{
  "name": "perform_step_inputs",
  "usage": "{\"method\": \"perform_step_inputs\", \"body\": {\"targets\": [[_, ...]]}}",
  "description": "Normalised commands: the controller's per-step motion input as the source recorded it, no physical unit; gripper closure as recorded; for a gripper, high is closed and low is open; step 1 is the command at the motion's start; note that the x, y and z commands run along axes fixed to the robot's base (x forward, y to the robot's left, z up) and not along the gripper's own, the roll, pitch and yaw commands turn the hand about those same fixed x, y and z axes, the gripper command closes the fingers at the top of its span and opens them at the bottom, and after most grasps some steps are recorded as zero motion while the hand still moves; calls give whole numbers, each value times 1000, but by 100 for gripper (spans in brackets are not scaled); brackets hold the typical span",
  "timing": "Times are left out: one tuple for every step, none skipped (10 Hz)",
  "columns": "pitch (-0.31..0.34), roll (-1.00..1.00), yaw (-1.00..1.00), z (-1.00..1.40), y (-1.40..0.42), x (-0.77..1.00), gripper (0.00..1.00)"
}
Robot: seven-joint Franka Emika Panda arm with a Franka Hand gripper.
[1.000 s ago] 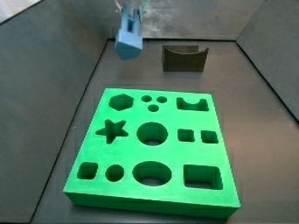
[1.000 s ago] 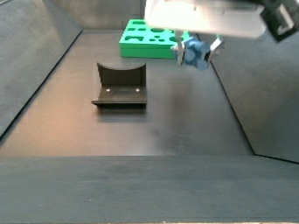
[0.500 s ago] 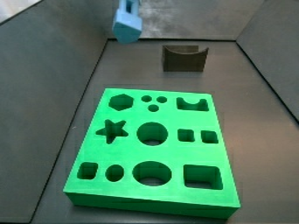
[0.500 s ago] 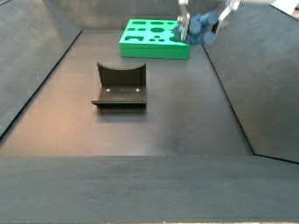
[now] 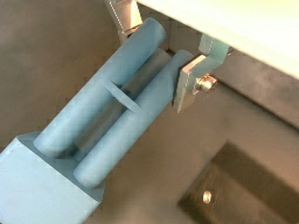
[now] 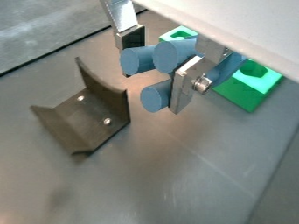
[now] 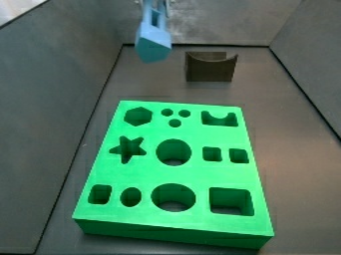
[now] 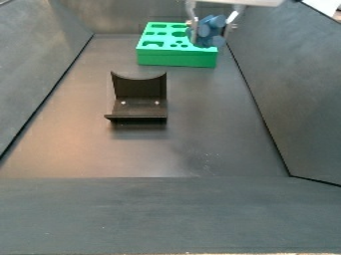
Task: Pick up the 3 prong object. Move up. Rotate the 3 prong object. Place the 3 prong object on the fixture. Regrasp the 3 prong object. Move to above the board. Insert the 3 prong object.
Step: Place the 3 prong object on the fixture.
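Note:
The 3 prong object [image 5: 111, 122] is a blue-grey piece with a solid block at one end. It hangs in the air with the gripper [image 5: 156, 52] shut on its prongs. Both wrist views show a silver finger [image 6: 181, 83] on each side of the round prong ends [image 6: 155, 59]. In both side views the 3 prong object [image 7: 154, 37] [image 8: 209, 28] sits high above the floor, block end toward the board. The dark fixture [image 7: 209, 65] [image 8: 138, 97] stands on the floor, apart from the piece. The green board [image 7: 173, 164] [image 8: 176, 43] lies flat with its cut-outs showing.
Grey walls [image 7: 67, 70] slope up around the dark floor on both sides. The fixture [image 6: 82, 118] and a corner of the board [image 6: 251, 83] lie below the gripper in a wrist view.
The gripper has gone upward with the 3 prong object still held, then shifted a little sideways. The piece's tilt has hardly changed. Fixture and board have not moved.

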Motion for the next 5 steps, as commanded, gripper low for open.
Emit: {"method": "perform_step_inputs", "body": {"targets": [[57, 110, 47, -246, -417, 1000, 100], [43, 131, 41, -225, -366, 1000, 100], [33, 146, 40, -207, -326, 1000, 100], [29, 150, 41, -195, -298, 1000, 100], [27, 139, 37, -171, -247, 1000, 100]]}}
